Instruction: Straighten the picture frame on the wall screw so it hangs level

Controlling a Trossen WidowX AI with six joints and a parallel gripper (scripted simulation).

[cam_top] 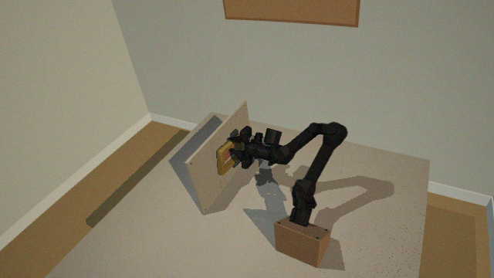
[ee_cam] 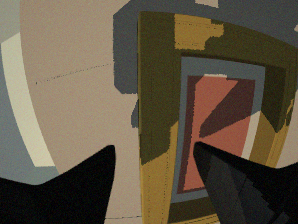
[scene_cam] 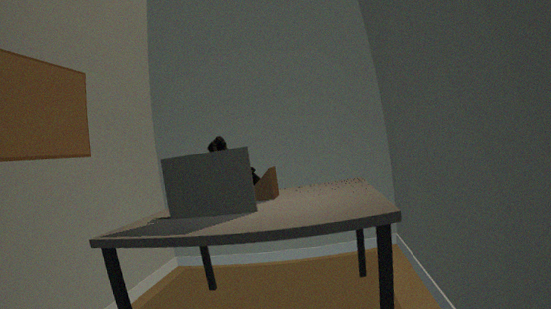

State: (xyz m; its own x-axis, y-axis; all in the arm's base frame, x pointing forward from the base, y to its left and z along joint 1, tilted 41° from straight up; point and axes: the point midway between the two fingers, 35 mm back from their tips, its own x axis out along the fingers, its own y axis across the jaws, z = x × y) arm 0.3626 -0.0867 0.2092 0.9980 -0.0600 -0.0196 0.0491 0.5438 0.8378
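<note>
The picture frame [cam_top: 221, 164] [ee_cam: 152, 85] is gold with a blue-grey mat and a red picture, and hangs on the front of the upright board [cam_top: 202, 185] [scene_cam: 208, 185] [ee_cam: 75, 115]. In the wrist view its top edge slopes down to the right; how far this is real tilt I cannot tell. My gripper [cam_top: 231, 145] [ee_cam: 155, 150] is open at the frame. In the wrist view one fingertip is left of the frame's left bar and the other is over the red picture; their depth is unclear. The screw and notched strip are hidden. The exterior view shows only the board's back.
The board stands on the table [cam_top: 154, 232] [scene_cam: 320, 211]. The arm's base sits on a wooden block [cam_top: 297, 243] [scene_cam: 267, 187] in front of the board. A brown panel [cam_top: 291, 11] [scene_cam: 31, 106] hangs on the room wall. Arm shadows fall across the frame and board.
</note>
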